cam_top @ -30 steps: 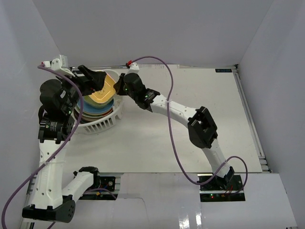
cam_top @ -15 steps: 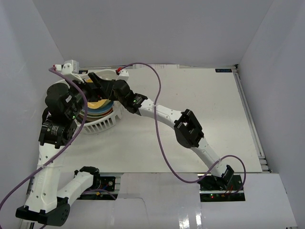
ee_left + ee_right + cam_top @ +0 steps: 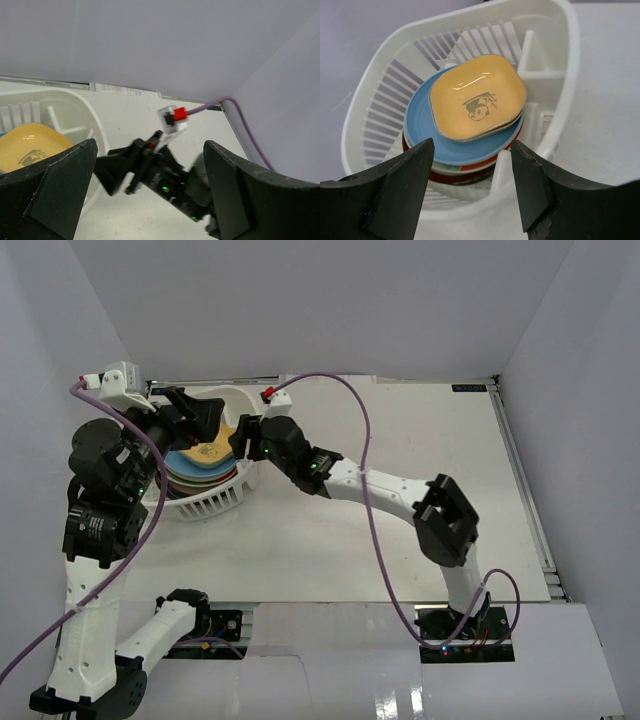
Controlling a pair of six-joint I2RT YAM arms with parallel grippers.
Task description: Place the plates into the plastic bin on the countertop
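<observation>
Yellow plate (image 3: 477, 97) tops the stack (image 3: 420, 125) inside the plastic bin (image 3: 560, 75), straight ahead of the right gripper (image 3: 472, 146), parted and empty at the bin's rim. Left gripper (image 3: 150, 145) spread wide, empty, above the bin.

Between right jaws: lower plates (image 3: 465, 174) hidden under blue plate (image 3: 420, 125), rims only. Between left jaws: right gripper (image 3: 112, 175) blurred. Plastic bin (image 3: 75, 107) cut by frame edge. Yellow plate (image 3: 30, 142) partly behind a jaw.

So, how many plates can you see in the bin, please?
5, stacked: yellow plate on top, light blue plate beneath, a pale rim, a red rim and a dark red-brown rim; more may be hidden.
</observation>
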